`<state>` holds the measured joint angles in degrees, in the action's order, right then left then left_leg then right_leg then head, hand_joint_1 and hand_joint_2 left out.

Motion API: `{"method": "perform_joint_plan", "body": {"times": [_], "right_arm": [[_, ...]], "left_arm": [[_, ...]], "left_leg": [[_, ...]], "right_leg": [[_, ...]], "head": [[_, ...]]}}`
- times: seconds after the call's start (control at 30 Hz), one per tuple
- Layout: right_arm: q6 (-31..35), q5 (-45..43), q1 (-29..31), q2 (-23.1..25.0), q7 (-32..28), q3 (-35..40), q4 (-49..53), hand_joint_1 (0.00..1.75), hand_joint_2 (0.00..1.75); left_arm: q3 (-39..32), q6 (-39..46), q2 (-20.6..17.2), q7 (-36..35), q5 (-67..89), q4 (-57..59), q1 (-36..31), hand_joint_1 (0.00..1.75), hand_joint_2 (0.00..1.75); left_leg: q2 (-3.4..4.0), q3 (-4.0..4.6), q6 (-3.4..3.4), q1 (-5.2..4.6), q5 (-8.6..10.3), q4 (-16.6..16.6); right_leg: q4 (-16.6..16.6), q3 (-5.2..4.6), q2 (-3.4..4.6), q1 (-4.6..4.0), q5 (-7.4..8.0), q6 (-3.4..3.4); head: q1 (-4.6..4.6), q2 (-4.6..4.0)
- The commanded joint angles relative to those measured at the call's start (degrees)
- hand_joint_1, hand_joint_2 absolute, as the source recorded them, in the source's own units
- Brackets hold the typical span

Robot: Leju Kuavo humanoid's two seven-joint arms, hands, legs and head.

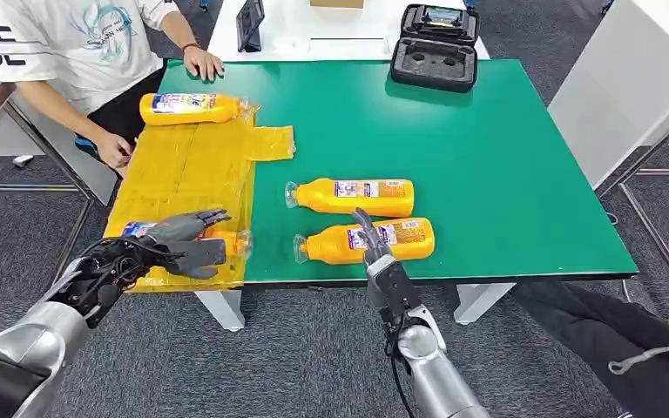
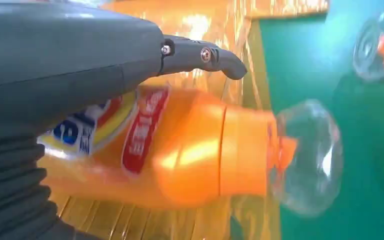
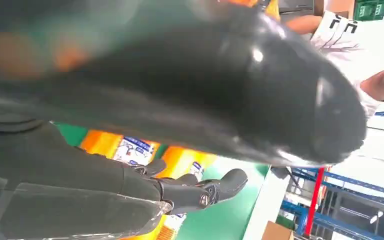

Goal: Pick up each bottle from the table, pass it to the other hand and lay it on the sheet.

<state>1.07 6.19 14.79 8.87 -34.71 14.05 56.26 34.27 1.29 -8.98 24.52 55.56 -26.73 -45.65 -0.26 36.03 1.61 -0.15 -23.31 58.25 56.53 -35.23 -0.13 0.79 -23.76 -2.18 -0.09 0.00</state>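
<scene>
Bottles (image 1: 361,197): glossy orange plastic, clear plastic caps, printed paper-like labels. Sheet (image 1: 187,174): thin yellow film, creasing and glinting. Table (image 1: 505,157): matt green top, looking smooth. Left hand (image 1: 187,244): dull grey plastic, ribbed cover. Arms (image 1: 440,383): brushed silver metal. Floor (image 1: 314,357): grey carpet, looking rough.

We saw a green table (image 1: 505,157) carrying a yellow sheet (image 1: 187,170) spread along its left side, which bore two orange bottles on their sides. Two more orange bottles (image 1: 357,197) lay side by side on bare green near the front edge, and a black case (image 1: 434,59) sat at the far edge.
</scene>
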Motion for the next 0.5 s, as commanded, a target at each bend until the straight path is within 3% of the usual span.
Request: {"method": "perform_joint_plan", "body": {"times": [0.03, 0.07, 0.13, 0.33, 0.5], "right_arm": [[-0.2, 0.4, 0.1, 0.3, 0.3, -1.7, -1.6, 0.0, 0.0], [-0.2, 0.4, -0.2, 0.4, 0.3, -1.6, -1.2, 0.0, 0.0], [-0.2, 0.4, -0.1, 0.6, 0.3, -1.1, -1.6, 0.0, 0.0], [-0.3, 0.0, 1.3, 0.6, 0.0, 0.0, -4.3, 0.0, 0.0], [0.1, -0.6, 1.5, 0.5, -0.4, 0.4, -4.9, 0.0, 0.0]], "left_arm": [[-3.0, 14.3, 2.0, 1.8, -1.5, -1.7, 1.3, 0.0, 0.0], [-6.6, 23.6, 3.2, 5.1, -4.6, -3.6, 2.9, 0.0, 0.0], [-10.3, 30.6, 4.9, 10.4, -9.2, -6.1, 4.8, 0.0, 0.0], [-11.2, 30.8, 5.7, 15.5, -14.1, -7.4, 7.1, 0.0, 0.0], [-9.3, 28.9, 5.3, 15.5, -18.2, -9.2, 7.8, 0.0, 0.0]], "left_leg": [[0.01, -0.13, -0.05, 0.02, -0.04, 0.0], [0.01, -0.27, -0.1, 0.07, -0.11, 0.0], [-0.05, -0.14, -0.05, 0.01, -0.03, -0.1], [0.01, -0.3, -0.08, 0.05, -0.1, -0.1], [0.02, -0.15, -0.07, 0.02, -0.06, 0.0]], "right_leg": [[0.0, 0.13, 0.0, -0.02, -0.04, 0.05], [-0.1, 0.29, 0.0, -0.08, -0.09, 0.09], [-0.1, 0.15, -0.07, -0.01, -0.05, 0.04], [-0.1, 0.31, -0.01, -0.05, -0.09, 0.08], [0.0, 0.15, 0.0, -0.03, -0.05, 0.06]], "head": [[0.0, 0.0], [0.0, 0.0], [0.02, 0.0], [0.02, 0.0], [0.02, 0.0]]}}
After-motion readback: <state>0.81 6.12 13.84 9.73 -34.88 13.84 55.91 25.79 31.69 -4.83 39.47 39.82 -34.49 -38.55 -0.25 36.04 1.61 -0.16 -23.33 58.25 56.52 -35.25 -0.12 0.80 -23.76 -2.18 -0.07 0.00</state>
